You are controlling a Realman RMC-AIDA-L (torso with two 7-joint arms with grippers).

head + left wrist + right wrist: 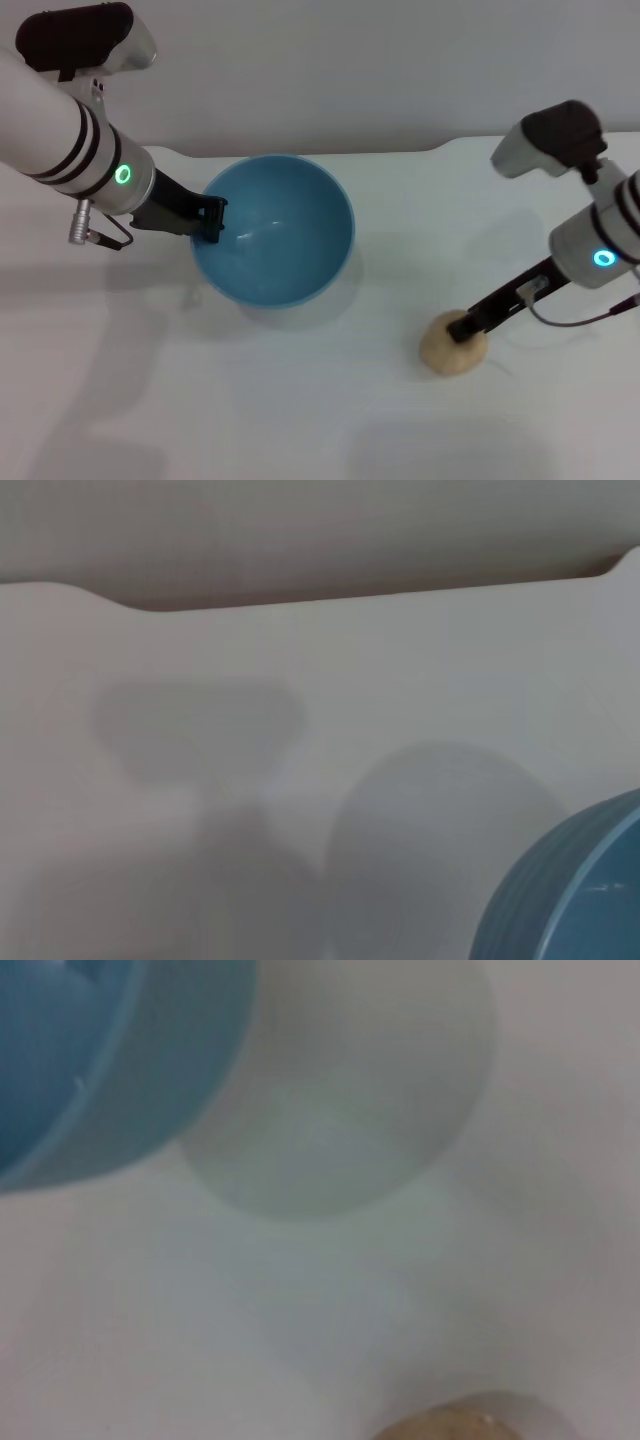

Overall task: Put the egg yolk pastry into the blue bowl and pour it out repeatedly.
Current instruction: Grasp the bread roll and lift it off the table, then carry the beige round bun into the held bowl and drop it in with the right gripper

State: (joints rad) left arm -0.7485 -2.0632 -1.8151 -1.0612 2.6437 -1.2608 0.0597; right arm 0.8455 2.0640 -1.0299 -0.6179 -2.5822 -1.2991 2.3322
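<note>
Pastry (453, 344): lower right, on the table (300, 420), outside the bowl; right gripper (463, 326) closing on it. Bowl (273, 243): centre, empty, lifted, rim pinched by left gripper (211, 219). Judged: pastry still to go in.

Soft, even light from above falls on the white tabletop (320, 420), bright without harsh glare. The blue bowl (275, 240) carries a faint pale sheen inside and casts a diffuse grey shadow just beside it; in both wrist views that shadow shows as a round grey patch. The head view is fairly sharp. The right wrist view is blurred, the egg yolk pastry (465, 1425) a smeared tan patch.
</note>
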